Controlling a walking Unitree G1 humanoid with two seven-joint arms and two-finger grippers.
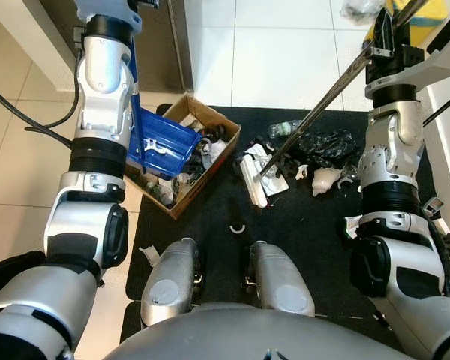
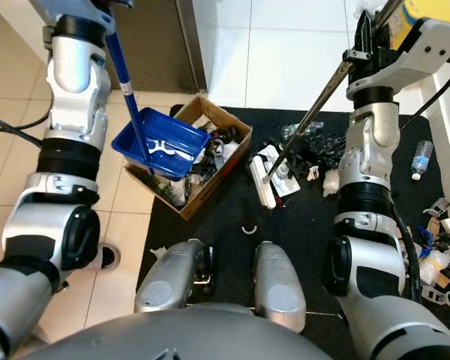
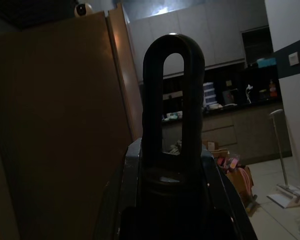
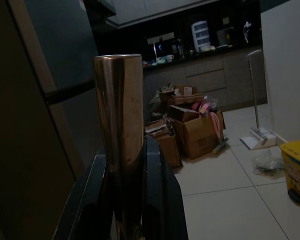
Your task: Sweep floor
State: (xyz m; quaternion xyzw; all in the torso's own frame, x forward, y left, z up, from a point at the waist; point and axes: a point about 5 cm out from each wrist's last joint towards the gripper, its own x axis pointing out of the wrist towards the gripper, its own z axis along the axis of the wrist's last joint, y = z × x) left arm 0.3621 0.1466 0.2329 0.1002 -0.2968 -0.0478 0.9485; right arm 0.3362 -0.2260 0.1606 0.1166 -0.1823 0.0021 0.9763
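Partway, by my judgement: the left gripper (image 3: 172, 200) clamps the blue dustpan (image 1: 162, 144) tipped over the cardboard box (image 1: 186, 160) of rubbish, the right gripper (image 4: 125, 190) clasps the broom handle (image 1: 322, 105), while scraps (image 1: 326, 180) litter the black mat (image 1: 285, 225).

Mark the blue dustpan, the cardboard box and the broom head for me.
blue dustpan (image 2: 165, 142): right eye view, on the pan's inner blue face.
cardboard box (image 1: 210, 176): left eye view, on its outer side wall.
broom head (image 1: 253, 180): left eye view, on the white bar on the black mat.
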